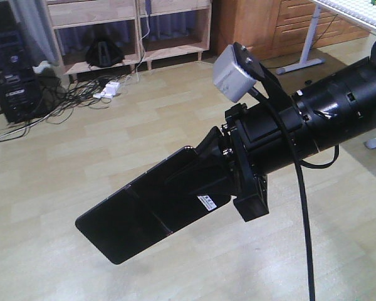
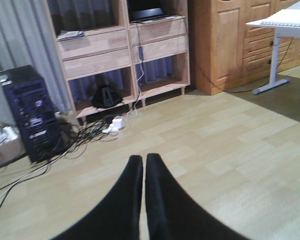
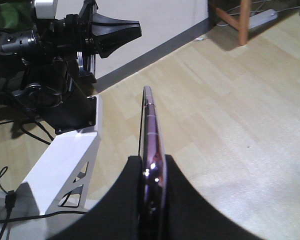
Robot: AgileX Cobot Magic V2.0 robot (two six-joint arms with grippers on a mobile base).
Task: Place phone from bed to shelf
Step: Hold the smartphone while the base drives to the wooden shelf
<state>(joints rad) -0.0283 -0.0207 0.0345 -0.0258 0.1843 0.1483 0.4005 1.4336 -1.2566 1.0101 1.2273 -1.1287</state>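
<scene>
The phone point(image 1: 138, 210), a glossy black slab with a crease and a small white sticker, is held out over the wooden floor by my right gripper point(image 1: 203, 172), which is shut on its near end. The right wrist view shows the phone point(image 3: 149, 120) edge-on with its pinkish edge between the two black fingers of that gripper point(image 3: 152, 162). My left gripper point(image 2: 143, 160) is shut with nothing in it, pointing toward the shelf point(image 2: 120, 50), a pale wooden unit against the far wall. That shelf point(image 1: 131, 15) also shows in the front view. The bed is out of view.
A black computer tower point(image 2: 30, 115) stands left of the shelf, with tangled cables and a white power strip point(image 2: 113, 125) on the floor. A black bag point(image 2: 106, 96) sits in a low compartment. A brown wooden cabinet point(image 2: 225, 40) and a white desk point(image 2: 285, 20) are at the right.
</scene>
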